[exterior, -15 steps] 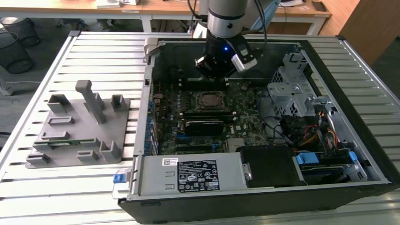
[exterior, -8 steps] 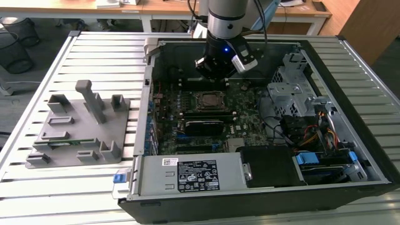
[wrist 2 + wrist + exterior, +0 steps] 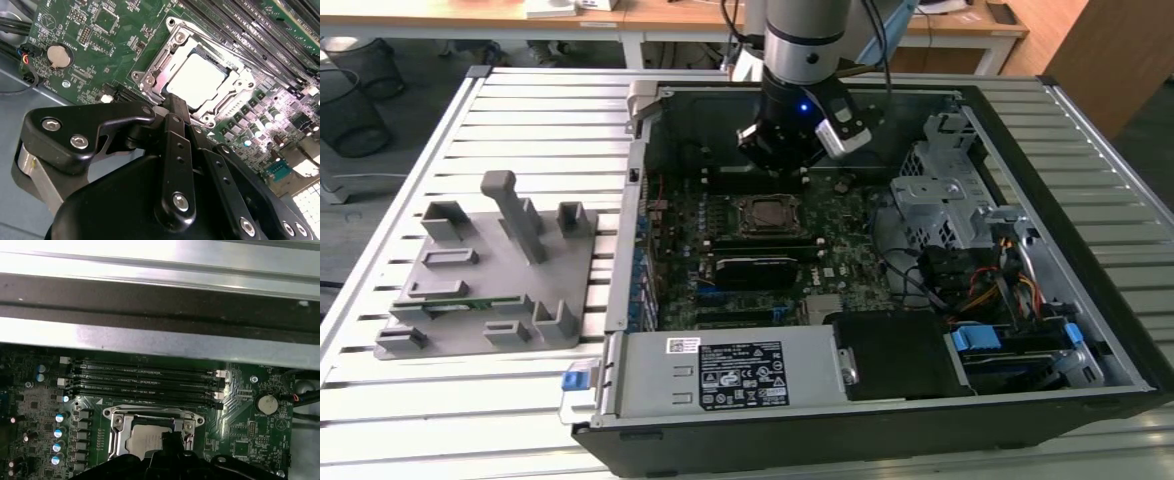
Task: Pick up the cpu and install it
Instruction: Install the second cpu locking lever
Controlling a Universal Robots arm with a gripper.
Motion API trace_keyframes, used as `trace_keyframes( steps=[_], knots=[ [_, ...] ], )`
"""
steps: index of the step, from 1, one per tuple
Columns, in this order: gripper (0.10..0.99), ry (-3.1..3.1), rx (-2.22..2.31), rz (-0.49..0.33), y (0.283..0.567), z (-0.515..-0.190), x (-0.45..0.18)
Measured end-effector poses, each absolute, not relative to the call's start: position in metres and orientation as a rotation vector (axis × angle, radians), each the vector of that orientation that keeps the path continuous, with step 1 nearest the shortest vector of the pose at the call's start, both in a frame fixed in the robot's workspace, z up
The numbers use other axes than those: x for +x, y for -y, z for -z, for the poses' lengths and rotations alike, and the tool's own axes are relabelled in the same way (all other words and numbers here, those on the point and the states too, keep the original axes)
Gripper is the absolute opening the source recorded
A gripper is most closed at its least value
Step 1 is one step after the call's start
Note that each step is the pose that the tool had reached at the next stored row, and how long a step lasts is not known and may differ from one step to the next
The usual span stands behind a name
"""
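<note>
The cpu (image 3: 200, 80) lies flat in the metal socket frame (image 3: 172, 55) on the green motherboard, silver top up. It is seen in both wrist views, partly hidden behind the finger in the first wrist view (image 3: 142, 440), and as a small square in the exterior view (image 3: 765, 213). My gripper (image 3: 175, 106) hangs just above the socket's edge, its black fingers (image 3: 170, 439) brought together with nothing between them. In the exterior view the gripper (image 3: 778, 165) stands over the board inside the open computer case, just beyond the socket.
A grey plastic fixture tray (image 3: 494, 270) rests on the slatted table at the exterior view's left. Inside the case are a black block (image 3: 754, 270) near the socket, a power supply (image 3: 720, 370), a drive cage (image 3: 941, 190) and cables. Memory slots (image 3: 145, 380) and a coin battery (image 3: 59, 56) flank the socket.
</note>
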State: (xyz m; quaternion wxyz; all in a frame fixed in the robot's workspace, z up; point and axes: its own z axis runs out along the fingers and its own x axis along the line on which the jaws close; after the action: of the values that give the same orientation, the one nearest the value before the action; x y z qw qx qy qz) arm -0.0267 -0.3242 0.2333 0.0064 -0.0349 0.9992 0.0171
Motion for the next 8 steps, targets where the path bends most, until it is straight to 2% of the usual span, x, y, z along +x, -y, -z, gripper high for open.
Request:
trace_keyframes(
  steps=[8],
  knots=[
    [0.106,-3.126,-0.109,-0.054,0.3304,-0.2333,-0.0262]
  ],
)
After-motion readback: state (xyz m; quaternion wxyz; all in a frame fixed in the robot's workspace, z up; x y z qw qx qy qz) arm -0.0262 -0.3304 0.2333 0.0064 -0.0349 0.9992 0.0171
